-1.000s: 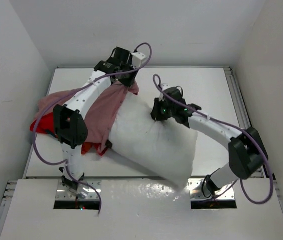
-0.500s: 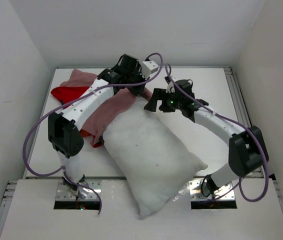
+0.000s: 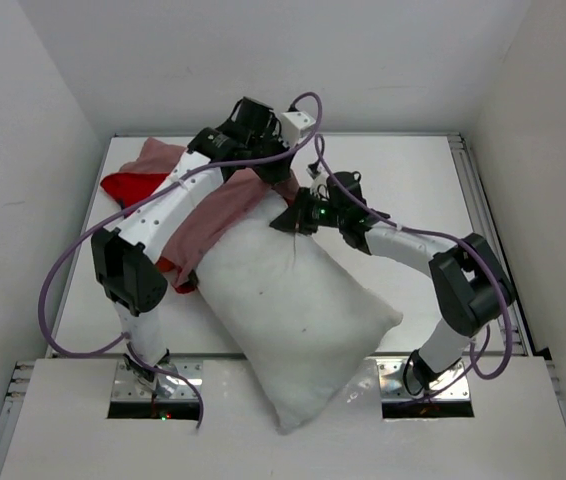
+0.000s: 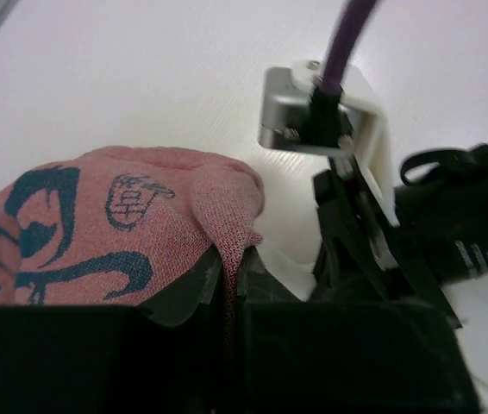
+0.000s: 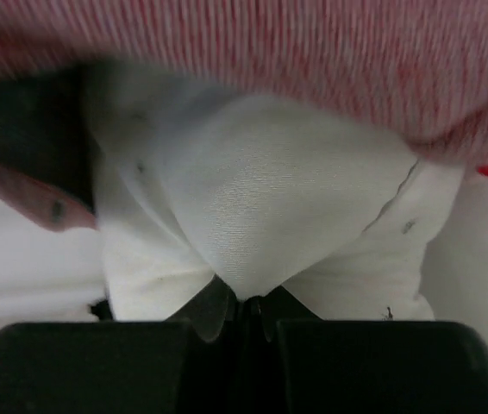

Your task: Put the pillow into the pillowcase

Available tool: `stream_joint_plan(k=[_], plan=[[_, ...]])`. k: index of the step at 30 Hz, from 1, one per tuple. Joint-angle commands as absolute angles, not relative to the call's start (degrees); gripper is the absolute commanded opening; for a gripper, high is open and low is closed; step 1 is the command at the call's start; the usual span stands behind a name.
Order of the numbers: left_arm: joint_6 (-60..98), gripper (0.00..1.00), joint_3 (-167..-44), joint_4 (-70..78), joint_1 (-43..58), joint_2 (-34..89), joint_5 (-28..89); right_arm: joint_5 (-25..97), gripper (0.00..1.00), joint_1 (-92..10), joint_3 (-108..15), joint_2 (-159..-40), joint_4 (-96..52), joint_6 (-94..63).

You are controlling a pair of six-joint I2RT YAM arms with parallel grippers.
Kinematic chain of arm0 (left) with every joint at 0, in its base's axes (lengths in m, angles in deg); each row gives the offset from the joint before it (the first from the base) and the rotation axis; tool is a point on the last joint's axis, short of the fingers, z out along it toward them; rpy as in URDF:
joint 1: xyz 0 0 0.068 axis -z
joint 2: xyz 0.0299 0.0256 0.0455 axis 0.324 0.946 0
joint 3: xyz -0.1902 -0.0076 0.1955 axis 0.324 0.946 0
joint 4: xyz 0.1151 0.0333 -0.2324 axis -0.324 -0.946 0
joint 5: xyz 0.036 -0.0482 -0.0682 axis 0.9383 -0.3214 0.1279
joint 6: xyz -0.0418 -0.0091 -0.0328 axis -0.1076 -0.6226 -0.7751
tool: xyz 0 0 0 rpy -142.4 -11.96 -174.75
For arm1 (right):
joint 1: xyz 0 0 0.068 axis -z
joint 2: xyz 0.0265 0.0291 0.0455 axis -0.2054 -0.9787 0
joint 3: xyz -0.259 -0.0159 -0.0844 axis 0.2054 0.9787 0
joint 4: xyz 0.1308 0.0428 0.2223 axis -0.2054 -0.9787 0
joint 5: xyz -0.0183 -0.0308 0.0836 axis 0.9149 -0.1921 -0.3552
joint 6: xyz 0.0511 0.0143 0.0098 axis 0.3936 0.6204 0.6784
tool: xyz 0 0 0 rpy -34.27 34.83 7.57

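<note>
The white pillow (image 3: 298, 310) lies diagonally across the table's middle, its near corner hanging over the front edge. Its far end sits under the pinkish reverse of the pillowcase (image 3: 213, 215), whose red side bunches at the far left. My left gripper (image 3: 275, 178) is shut on a fold of the pillowcase (image 4: 123, 224), the cloth pinched between its jaws (image 4: 227, 297). My right gripper (image 3: 287, 222) is shut on a tuft of the pillow (image 5: 270, 198) at its far corner (image 5: 248, 302), with the pillowcase (image 5: 313, 60) draped just above.
White walls close in the table (image 3: 413, 180) on three sides. The right arm's wrist camera housing (image 4: 322, 112) and purple cable show close beside my left gripper. Both arms reach together over the far middle of the table.
The right gripper opened, slid left to the pillow's far corner and shut on it. The left gripper has kept its hold on the pillowcase, and the pillow has shifted little in the last half second.
</note>
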State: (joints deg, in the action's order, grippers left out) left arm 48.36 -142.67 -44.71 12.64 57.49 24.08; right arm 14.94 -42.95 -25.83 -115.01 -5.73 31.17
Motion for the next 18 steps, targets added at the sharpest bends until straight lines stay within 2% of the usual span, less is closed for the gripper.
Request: stream_joint_plan(k=[1, 2, 6, 14, 18], plan=[[50.5, 0.0, -151.83, -44.89, 14.58, 54.1, 13.57, 16.3, 0.0, -41.3, -32.81, -110.14, 16.27, 41.08], [50.94, 0.0, -153.16, -46.46, 14.58, 53.93, 8.51, 20.41, 0.0, -40.08, -33.17, -108.22, 17.68, 42.48], [55.06, 0.0, -158.97, -51.65, 15.81, 53.84, 0.64, 29.91, 0.0, -37.79, -33.96, -105.12, 23.57, 45.48], [59.45, 0.0, -151.79, -51.84, 18.36, 53.57, 3.52, 38.64, 0.0, -37.43, -32.73, -104.33, 29.73, 52.6], [60.08, 0.0, -146.41, -48.33, 19.06, 53.92, 7.84, 40.66, 0.0, -38.57, -30.28, -104.94, 26.33, 52.61]])
